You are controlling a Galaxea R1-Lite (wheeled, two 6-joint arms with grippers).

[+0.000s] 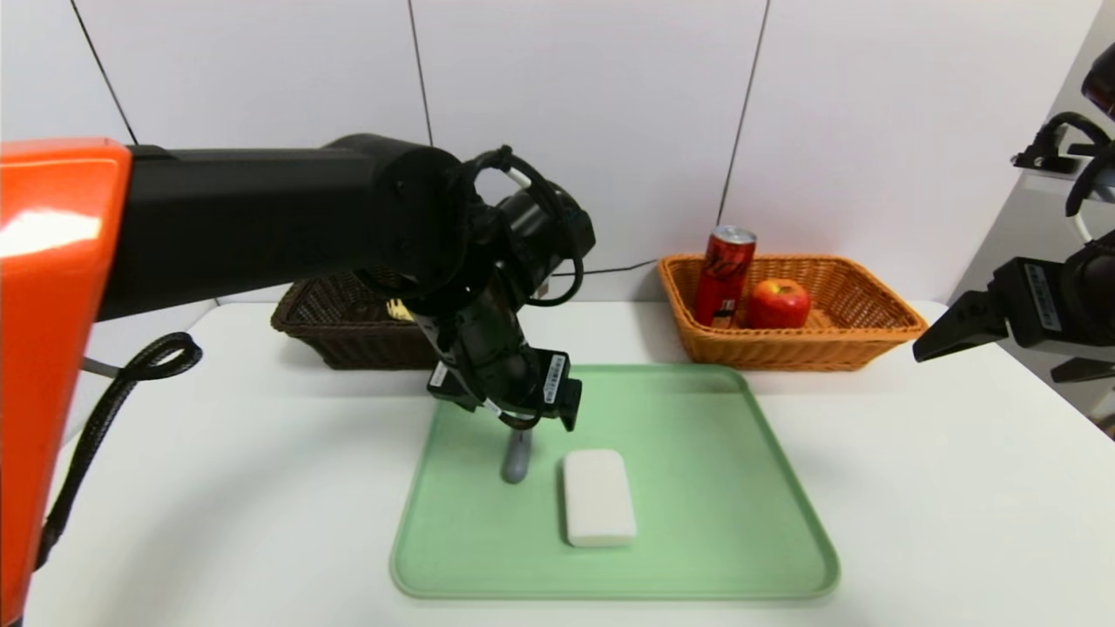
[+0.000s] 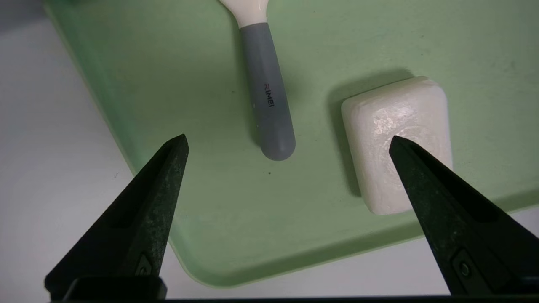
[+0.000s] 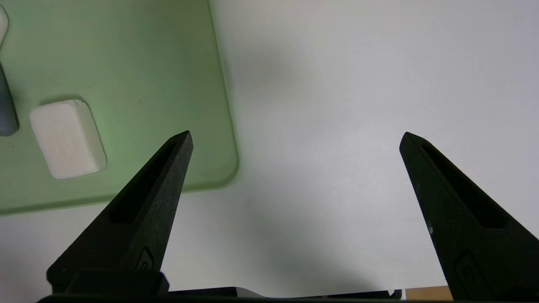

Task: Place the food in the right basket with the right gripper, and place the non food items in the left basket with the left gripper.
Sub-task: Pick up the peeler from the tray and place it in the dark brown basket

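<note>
Two things on the green tray [image 1: 614,597]: toward its left side, the grey-handled utensil [image 2: 269,90], lying flat with its pale end pointing to the tray's far edge and partly hidden from the head by the left gripper [image 2: 288,135]; near the tray's middle, just beside the handle and closer to the near edge, the white bar [image 1: 599,498], also flat. Over the tray's far-left part, left gripper pointing down, fingers spread wide with nothing between them. Well off the tray's right side, over the white table [image 1: 923,522], right gripper [image 3: 297,132], likewise spread and empty. Beyond the tray's far-right corner, right basket [image 1: 784,353] with the red can [image 1: 726,274] leaning and the apple [image 1: 778,305] beside it; beyond its far-left corner, left basket [image 1: 375,340], with a yellowish item [image 1: 398,310] mostly hidden by the arm
</note>
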